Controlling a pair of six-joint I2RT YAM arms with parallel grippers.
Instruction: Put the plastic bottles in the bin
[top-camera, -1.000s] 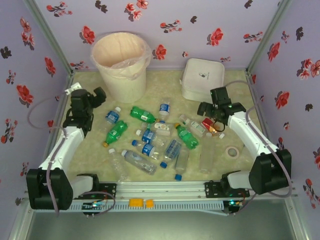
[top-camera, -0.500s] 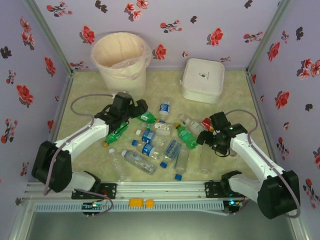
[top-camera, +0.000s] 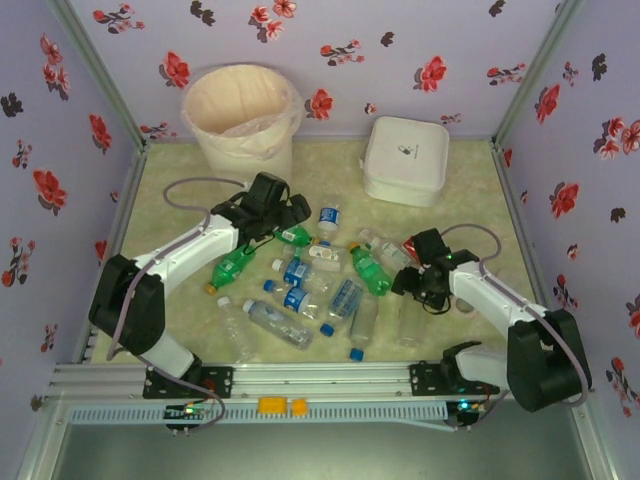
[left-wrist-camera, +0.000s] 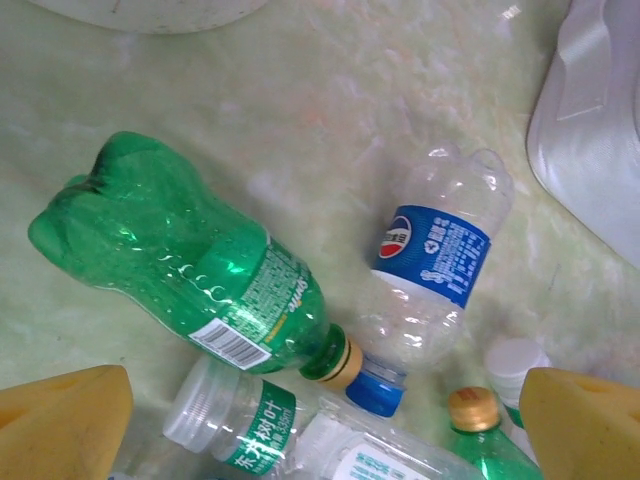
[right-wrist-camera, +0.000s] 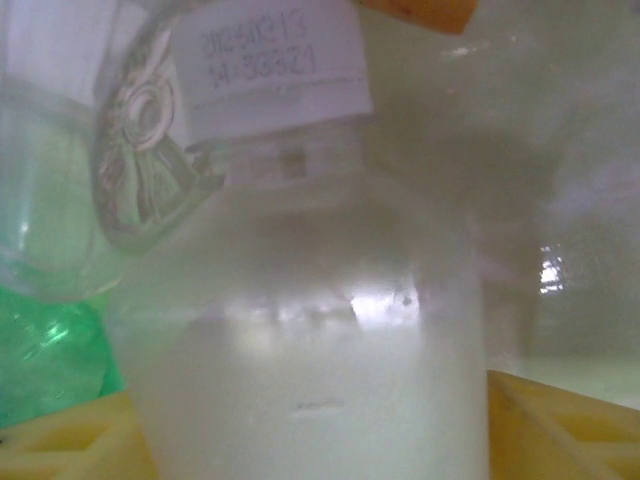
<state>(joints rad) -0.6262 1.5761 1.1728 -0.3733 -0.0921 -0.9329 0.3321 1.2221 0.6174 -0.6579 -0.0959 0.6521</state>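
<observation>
Top camera: the bin (top-camera: 245, 160), lined with a pinkish bag, stands at 11 o'clock on the table (top-camera: 470, 200), and a white lidded box (top-camera: 405, 160) sits at 1 o'clock. The plastic bottles (top-camera: 320, 285) lie scattered across the middle, none of them in the bin. My left gripper (top-camera: 290, 218) reaches over the pile's 11 o'clock edge, just above a green bottle (top-camera: 293, 235). The right gripper (top-camera: 412, 280) is down at the pile's 3 o'clock edge, beside a red-labelled bottle (top-camera: 414, 247). Left wrist camera: the yellow fingertips (left-wrist-camera: 60, 425) stand wide apart at 7 and 5 o'clock, with nothing between them gripped. The green bottle lies on its side at 9 o'clock. Its gold cap touches the blue cap of a clear blue-labelled bottle (left-wrist-camera: 430, 265) at 3 o'clock. Right wrist camera: a cloudy clear bottle (right-wrist-camera: 310, 340) stands between the yellow fingers (right-wrist-camera: 565, 425), which are close against both its flanks. I cannot tell whether they are clamped on it. A green bottle shows at 8 o'clock.
</observation>
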